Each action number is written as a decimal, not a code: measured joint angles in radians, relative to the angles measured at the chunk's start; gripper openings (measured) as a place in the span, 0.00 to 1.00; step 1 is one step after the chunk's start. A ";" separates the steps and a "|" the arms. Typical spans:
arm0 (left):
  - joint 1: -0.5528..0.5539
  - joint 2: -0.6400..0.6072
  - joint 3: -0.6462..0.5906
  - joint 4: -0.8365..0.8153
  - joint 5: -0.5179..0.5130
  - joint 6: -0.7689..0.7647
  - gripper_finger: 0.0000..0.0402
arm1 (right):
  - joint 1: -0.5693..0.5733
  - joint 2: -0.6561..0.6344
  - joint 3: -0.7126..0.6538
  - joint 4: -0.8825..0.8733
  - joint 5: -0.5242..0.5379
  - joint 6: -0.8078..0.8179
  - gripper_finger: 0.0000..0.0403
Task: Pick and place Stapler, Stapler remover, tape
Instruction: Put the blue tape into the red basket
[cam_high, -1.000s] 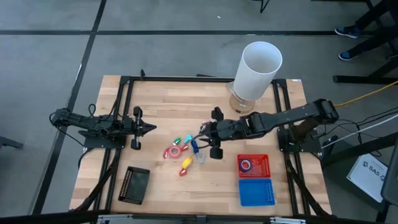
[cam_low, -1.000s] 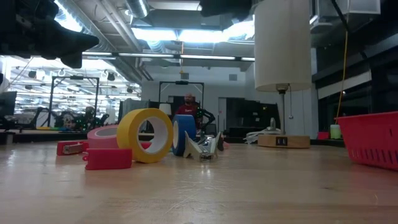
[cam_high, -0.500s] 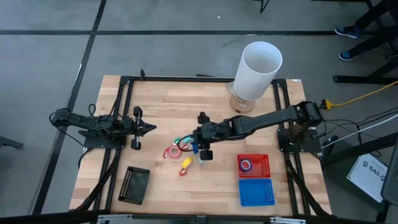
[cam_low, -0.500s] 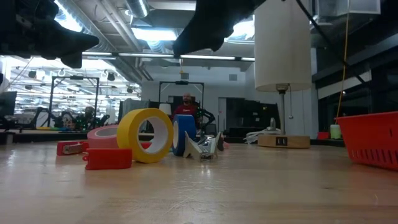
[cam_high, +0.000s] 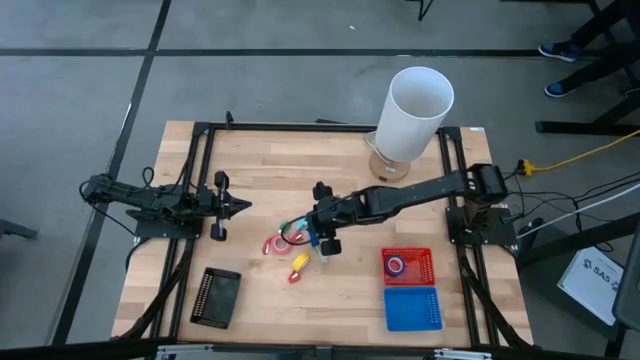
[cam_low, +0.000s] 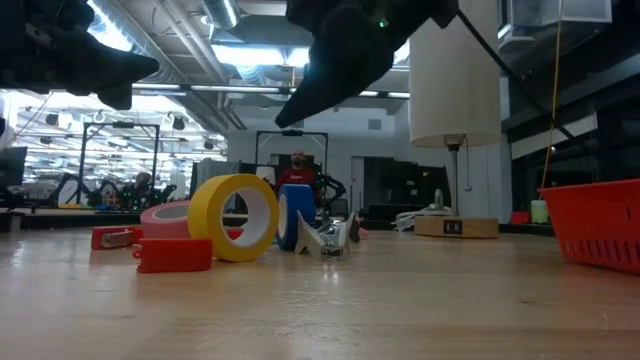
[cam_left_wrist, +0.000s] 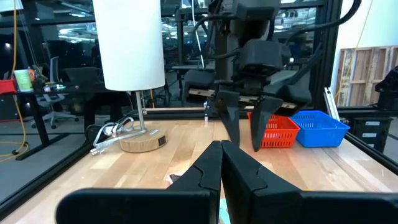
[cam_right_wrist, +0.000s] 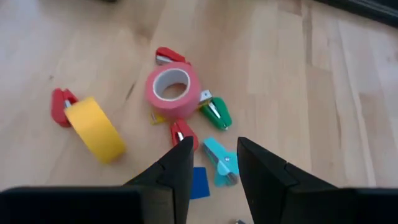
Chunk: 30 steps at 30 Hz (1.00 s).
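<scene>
Tape rolls (cam_high: 285, 243), small staplers (cam_right_wrist: 216, 112) crowd table centre.

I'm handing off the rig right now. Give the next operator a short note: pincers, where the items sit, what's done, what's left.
Left pincer: shut, empty, parked at the table's left side.
Right pincer: open, empty, hovering over the pile at table centre.
Pile: pink tape lying flat, yellow tape on edge, blue tape on edge beside it, with small red, green and teal stapler-type pieces scattered around.
Done: one roll sits in the red basket. The blue basket looks empty.
Left: everything in the pile. The teal piece lies nearest between the right pincer's fingers, so it is probably next.
</scene>
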 joint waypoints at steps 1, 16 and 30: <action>0.000 0.000 0.000 0.000 0.000 0.000 0.01 | -0.005 0.001 0.000 -0.002 0.000 -0.001 0.31; 0.000 0.000 0.000 0.000 0.000 0.000 0.01 | -0.040 0.000 -0.057 -0.015 -0.085 -0.095 0.31; 0.000 0.000 0.000 0.000 0.000 0.000 0.01 | -0.032 0.000 -0.060 -0.055 -0.085 -0.629 0.33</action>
